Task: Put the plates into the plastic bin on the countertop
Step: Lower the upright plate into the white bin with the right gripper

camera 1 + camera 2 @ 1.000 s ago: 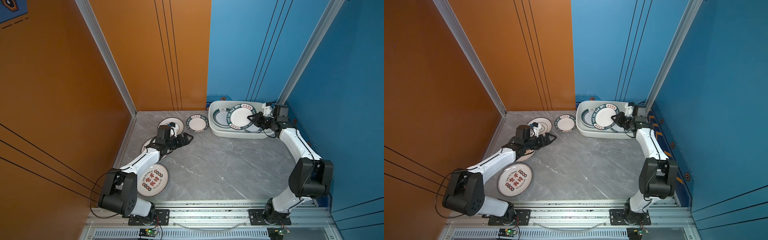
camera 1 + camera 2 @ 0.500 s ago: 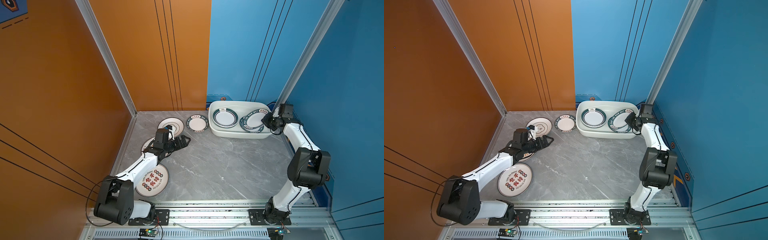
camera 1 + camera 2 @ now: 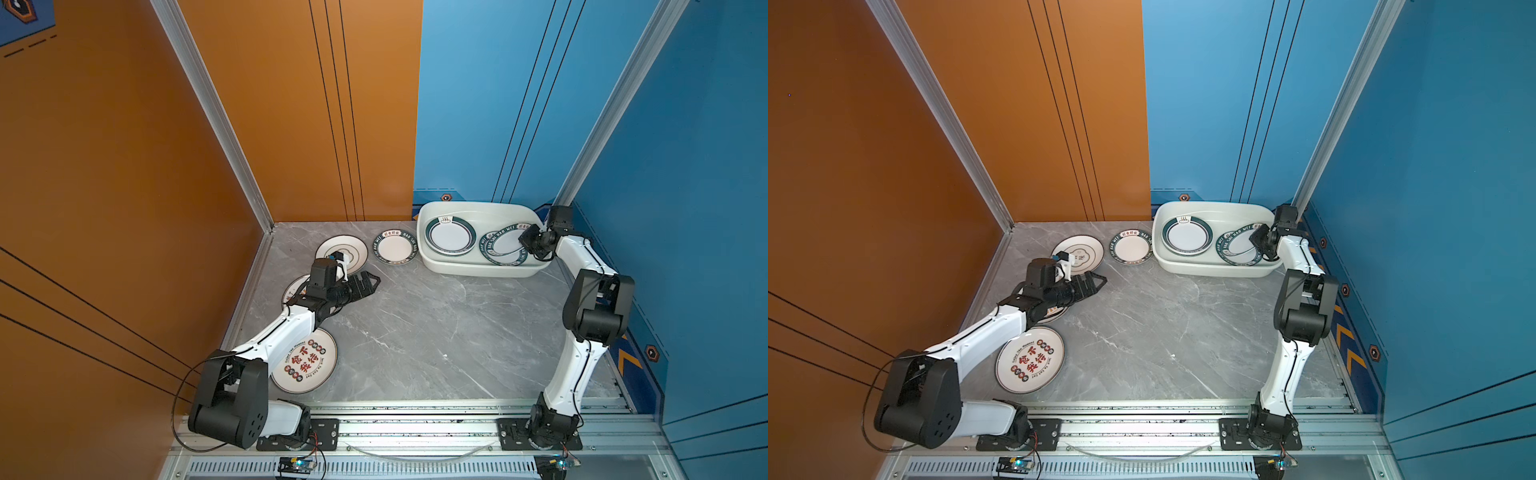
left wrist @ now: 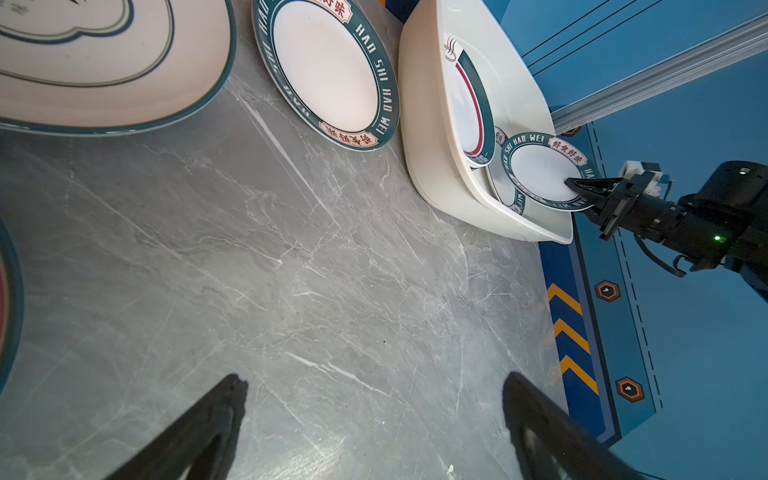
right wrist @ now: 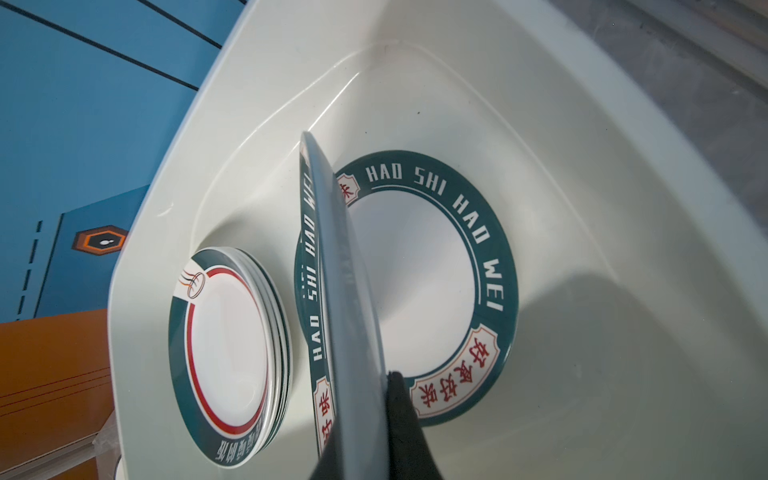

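The right gripper (image 3: pixel 524 237) is closed tightly on the rim of a round white plate with a dark-green lettered border (image 3: pixel 503 245), and holds it over the right half of the shallow white plastic bin (image 3: pixel 469 269), which stands at the back of the grey marble-patterned countertop (image 3: pixel 436 332). Directly under it lies a second plate of the same pattern (image 5: pixel 415 291), and just beside is a small stack of red-lined plates (image 5: pixel 224 332). The grip takes only a narrow piece of the rim, so I think the plate can turn or slip between the fingers if the arm moves quickly. If it is released while tilted, it may drop hard on the plate below, or slide sideways and end up leaning on the stack. I cannot tell whether its far edge touches anything. The wrist is also near the bin's corner, so a careless pull back could push the bin. The left gripper (image 3: pixel 372 282) is wide open and empty above the countertop. Four plates lie outside the bin, and one of them (image 3: pixel 296 286) is partly under this arm, which could sweep it along.
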